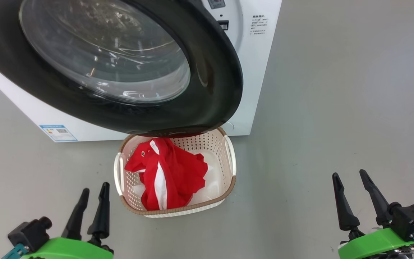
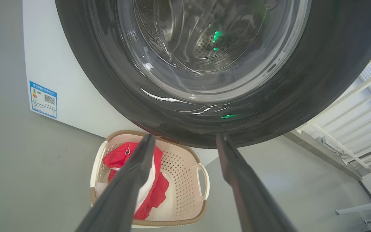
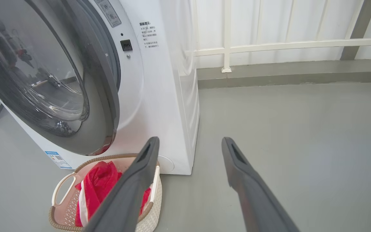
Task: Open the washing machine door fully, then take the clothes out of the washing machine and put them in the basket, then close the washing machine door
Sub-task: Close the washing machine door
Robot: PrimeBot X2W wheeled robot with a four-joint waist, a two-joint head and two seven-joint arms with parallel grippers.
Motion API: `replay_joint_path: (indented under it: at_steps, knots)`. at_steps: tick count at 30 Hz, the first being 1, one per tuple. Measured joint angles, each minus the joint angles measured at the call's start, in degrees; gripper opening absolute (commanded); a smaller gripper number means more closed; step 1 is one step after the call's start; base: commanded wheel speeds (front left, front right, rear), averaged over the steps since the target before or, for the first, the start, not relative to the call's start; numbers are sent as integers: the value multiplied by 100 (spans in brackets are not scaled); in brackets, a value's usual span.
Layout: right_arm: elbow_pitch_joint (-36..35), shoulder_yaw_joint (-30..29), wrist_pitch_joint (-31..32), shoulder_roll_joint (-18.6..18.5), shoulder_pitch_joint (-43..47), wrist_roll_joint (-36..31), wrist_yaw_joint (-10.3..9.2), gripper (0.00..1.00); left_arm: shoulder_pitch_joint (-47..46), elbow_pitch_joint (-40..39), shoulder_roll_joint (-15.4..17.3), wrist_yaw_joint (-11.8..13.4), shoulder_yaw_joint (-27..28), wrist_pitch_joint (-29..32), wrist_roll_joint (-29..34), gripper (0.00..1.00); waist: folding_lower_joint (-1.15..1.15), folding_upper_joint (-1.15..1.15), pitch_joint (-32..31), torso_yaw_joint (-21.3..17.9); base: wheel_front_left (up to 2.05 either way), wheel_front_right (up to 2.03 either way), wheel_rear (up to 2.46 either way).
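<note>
Clothes [image 1: 171, 172] lie inside the basket [image 1: 214, 144], bunched toward its left side, so you may judge the transfer step complete. The basket stands on the floor just in front of the washing machine [image 1: 261, 72], probably placed there so that the garment travels only a short way. The washing machine door [image 1: 214, 72] stands swung out from the machine, with its lower rim overhanging the basket's far end. Closing it is the step left. The left gripper [image 1: 95, 189] has its fingers spread and holds nothing. The right gripper [image 1: 349, 174] is likewise spread and empty. Both sit low and well apart from the door. For the next move, push on the door's black rim, not on its glass.
</note>
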Motion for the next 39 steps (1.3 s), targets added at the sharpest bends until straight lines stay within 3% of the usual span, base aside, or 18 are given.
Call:
replay_joint_path:
  at_steps: [12, 24, 28, 39]
  knots:
    - [-3, -137, 0, 4, 129, -101, 0, 100, 436, -450, -261, -5, 765, 0, 1911, 100, 0, 0, -62, -7, 0, 0, 0]
    - [-34, -180, 0, 11, 331, -142, 0, 100, 726, -985, -597, -5, 1445, 0, 3354, 100, 0, 0, -142, 43, 0, 0, 0]
    - [-37, -181, 0, 11, 336, -142, 0, 100, 824, -1010, -677, -5, 1578, 0, 3655, 100, 0, 0, -164, 43, 0, 0, 0]
    - [-38, -179, 0, 12, 347, -143, 0, 100, 920, -995, -733, -5, 1601, 1, 3713, 100, 0, 0, -186, 30, 0, 0, 0]
